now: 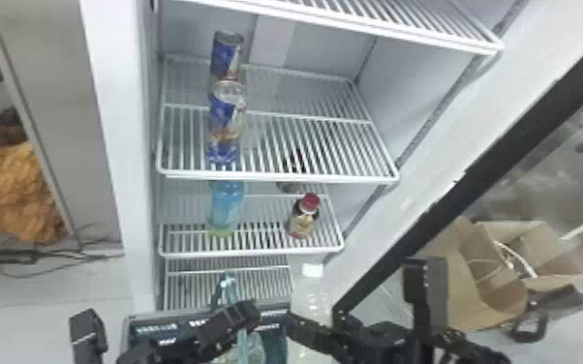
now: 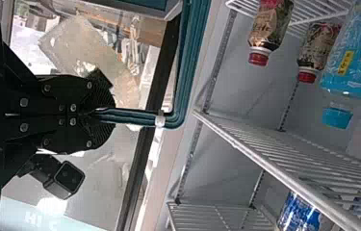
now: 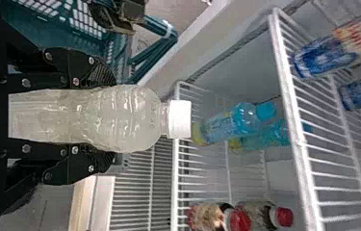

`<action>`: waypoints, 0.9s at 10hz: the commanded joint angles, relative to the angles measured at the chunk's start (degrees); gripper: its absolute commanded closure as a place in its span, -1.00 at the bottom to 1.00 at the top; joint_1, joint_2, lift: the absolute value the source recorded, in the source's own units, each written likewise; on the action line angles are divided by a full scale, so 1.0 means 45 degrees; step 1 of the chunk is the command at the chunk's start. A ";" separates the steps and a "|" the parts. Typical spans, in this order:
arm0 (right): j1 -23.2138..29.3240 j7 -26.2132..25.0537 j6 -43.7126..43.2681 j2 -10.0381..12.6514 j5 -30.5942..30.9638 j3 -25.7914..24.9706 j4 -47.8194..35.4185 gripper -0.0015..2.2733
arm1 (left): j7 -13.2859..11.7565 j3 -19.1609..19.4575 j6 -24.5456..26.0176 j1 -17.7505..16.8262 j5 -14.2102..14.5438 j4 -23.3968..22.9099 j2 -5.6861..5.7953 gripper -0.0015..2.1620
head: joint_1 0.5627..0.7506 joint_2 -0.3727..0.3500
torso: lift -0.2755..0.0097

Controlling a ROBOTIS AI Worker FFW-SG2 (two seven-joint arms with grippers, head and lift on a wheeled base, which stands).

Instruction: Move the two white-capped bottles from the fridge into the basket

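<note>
Nearby, our right gripper (image 1: pixel 311 330), jaws grasping a white-capped bottle (image 3: pixel 125 118), our left gripper (image 1: pixel 243 314), jaws clenched on the basket handle (image 2: pixel 186 82).

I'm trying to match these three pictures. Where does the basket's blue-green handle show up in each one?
Head view: the handle is low, left of centre.
Left wrist view: the handle runs down from the top edge, bending left into the left gripper.
Right wrist view: the handle is near the top, left of centre.
Shared landmark: a red-capped bottle.
</note>
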 commanded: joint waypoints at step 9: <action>-0.1332 0.0484 0.1703 -0.0301 0.0060 0.0721 0.1640 -0.33 | 0.0000 -0.0035 0.0063 -0.0032 -0.0025 0.0062 0.0000 0.08 | 0.41 -0.94 | 0.93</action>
